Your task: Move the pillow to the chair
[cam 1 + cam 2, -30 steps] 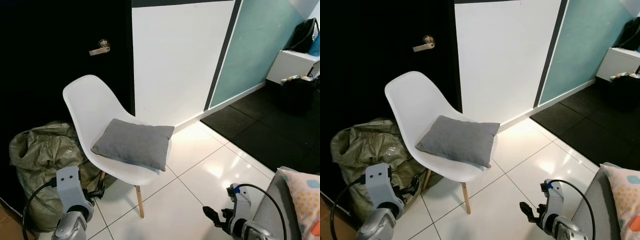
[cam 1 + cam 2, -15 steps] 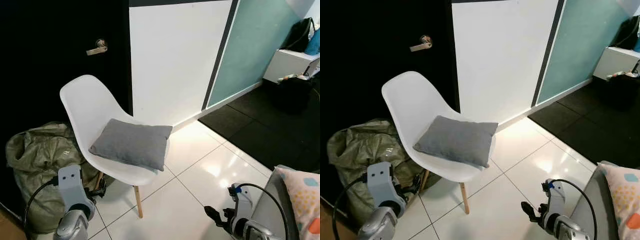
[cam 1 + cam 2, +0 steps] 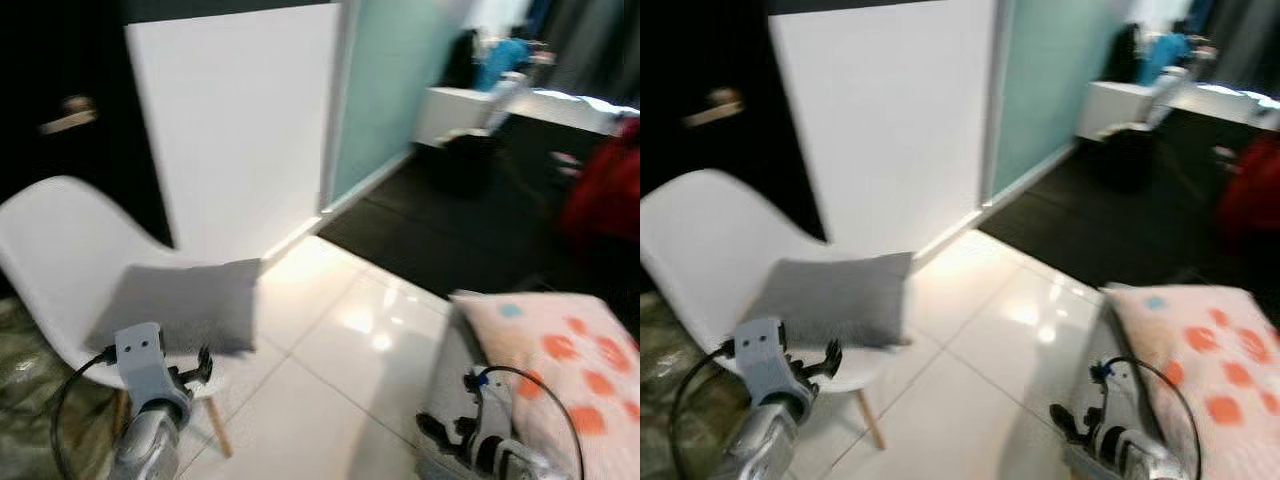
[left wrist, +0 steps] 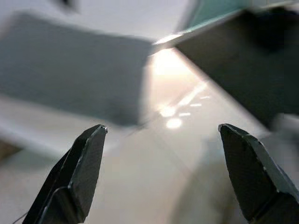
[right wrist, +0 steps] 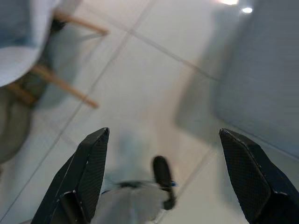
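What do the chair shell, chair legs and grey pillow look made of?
White chair shell: looks like moulded plastic, smooth, one curved piece. Chair leg: pale, likely wood; blur leaves it open. Grey pillow: matte woven-looking fabric, soft edges, lying on the seat.

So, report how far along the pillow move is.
Not done: the grey pillow already lay on the seat of the white chair, and the spotted pillow is not there yet. In hand: nothing; the left gripper and right gripper are both open and empty, held low over the tiled floor. Left: the whole move of the spotted pillow to the chair. A spotted pillow lies on grey furniture to the right, untouched.
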Controlling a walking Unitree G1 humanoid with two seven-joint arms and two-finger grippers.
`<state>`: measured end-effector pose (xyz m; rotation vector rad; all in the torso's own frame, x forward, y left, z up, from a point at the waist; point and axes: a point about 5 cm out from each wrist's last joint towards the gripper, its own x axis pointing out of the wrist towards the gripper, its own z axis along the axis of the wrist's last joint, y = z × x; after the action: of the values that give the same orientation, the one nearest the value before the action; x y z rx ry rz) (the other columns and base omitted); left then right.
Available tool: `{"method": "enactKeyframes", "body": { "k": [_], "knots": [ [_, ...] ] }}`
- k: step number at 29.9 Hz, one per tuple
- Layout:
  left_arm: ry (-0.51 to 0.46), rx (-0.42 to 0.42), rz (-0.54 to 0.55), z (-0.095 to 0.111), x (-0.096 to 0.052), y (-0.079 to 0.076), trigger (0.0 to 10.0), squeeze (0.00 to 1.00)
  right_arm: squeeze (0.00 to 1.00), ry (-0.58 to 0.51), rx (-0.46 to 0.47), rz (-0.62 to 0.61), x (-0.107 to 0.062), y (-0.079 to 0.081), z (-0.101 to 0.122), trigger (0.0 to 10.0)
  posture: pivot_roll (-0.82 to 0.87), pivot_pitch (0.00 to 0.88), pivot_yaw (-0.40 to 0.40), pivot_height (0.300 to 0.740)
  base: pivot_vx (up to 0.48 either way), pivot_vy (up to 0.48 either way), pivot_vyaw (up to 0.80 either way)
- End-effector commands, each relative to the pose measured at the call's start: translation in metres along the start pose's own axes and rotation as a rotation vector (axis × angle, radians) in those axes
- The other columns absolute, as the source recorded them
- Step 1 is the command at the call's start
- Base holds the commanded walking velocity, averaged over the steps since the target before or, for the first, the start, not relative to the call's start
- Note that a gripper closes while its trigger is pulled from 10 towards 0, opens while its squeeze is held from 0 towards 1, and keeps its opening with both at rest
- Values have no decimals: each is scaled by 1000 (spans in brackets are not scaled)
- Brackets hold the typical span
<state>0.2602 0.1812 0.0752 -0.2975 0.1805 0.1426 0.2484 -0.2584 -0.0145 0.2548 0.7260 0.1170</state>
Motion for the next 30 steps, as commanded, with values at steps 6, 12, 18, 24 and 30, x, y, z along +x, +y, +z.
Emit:
{"method": "enactKeyframes", "body": {
  "k": [6, 12, 18, 24, 30],
  "knots": [
    [-3, 32, 64, -3, 1, 12, 10000, 0, 0, 20, 15, -7, 2, 2, -6, 10000, -186, 13, -67, 740, 0, 0, -750],
    [-15, 71, 135, -1, 4, 24, 10000, 0, 0, 6, -28, -18, 4, 4, 3, 10000, -184, 7, -71, 740, 0, 0, -750],
    [-40, 9, 99, 3, 4, 26, 10000, 0, 0, -91, -84, 13, 14, 20, 44, 10000, -185, 2, -75, 740, 0, 0, -750],
    [-49, -22, 81, 3, 3, 23, 10000, 0, 0, -183, -148, 68, 21, 43, 81, 10000, -181, 0, -74, 740, 0, 0, -750],
    [-42, -21, 80, 3, 3, 22, 10000, 0, 0, -226, -189, 113, 24, 60, 96, 10000, -181, 1, -74, 740, 0, 0, -749]
  ]
}}
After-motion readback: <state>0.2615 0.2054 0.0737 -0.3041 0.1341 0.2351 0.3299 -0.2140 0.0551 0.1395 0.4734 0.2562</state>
